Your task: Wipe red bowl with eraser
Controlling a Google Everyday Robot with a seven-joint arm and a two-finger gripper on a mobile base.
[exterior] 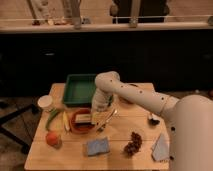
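Observation:
The red bowl (pixel 80 126) sits on the wooden table (pixel 120 150), left of centre. My gripper (pixel 90 118) reaches down from the white arm (pixel 140 97) into the bowl's right side. A pale cream block, the eraser (pixel 84 118), lies at the gripper's tip inside the bowl, touching the bowl's inside.
A green tray (pixel 79 89) stands behind the bowl. A banana (pixel 65 121), a green vegetable (pixel 52 119) and a white cup (pixel 45 103) are to the left. An orange fruit (pixel 52 138), a blue sponge (pixel 97 146), a dark grape bunch (pixel 133 143), a fork (pixel 108 120) and a cloth (pixel 161 148) lie nearby.

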